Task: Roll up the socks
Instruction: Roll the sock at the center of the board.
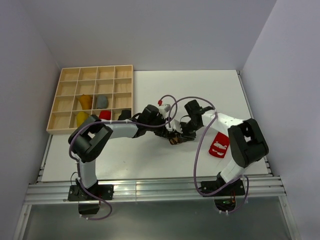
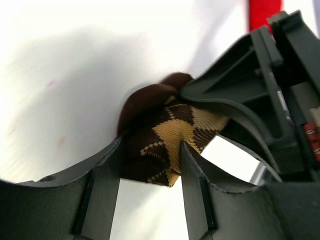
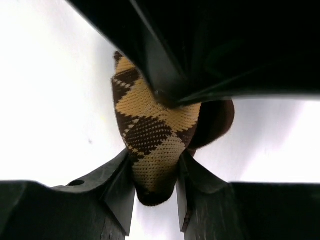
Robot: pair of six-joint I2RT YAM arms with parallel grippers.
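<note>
The brown-tan argyle sock (image 1: 175, 140) hangs bunched between both grippers over the middle of the table. My right gripper (image 3: 155, 170) is shut on its lower end (image 3: 150, 135), its fingers pressing both sides. My left gripper (image 2: 151, 150) stands open, with the sock's other end (image 2: 165, 125) resting between its fingertips. In the top view, the left gripper (image 1: 168, 131) and the right gripper (image 1: 183, 132) face each other, nearly touching. A red sock with white marks (image 1: 219, 145) lies flat to the right. Rolled mustard (image 1: 85, 101), grey (image 1: 102, 101) and red (image 1: 105, 115) socks sit in tray cells.
A wooden compartment tray (image 1: 70, 75) stands at the table's far left. The right gripper's dark body (image 2: 250, 90) fills the upper right of the left wrist view. Purple cables (image 1: 200, 145) loop around both arms.
</note>
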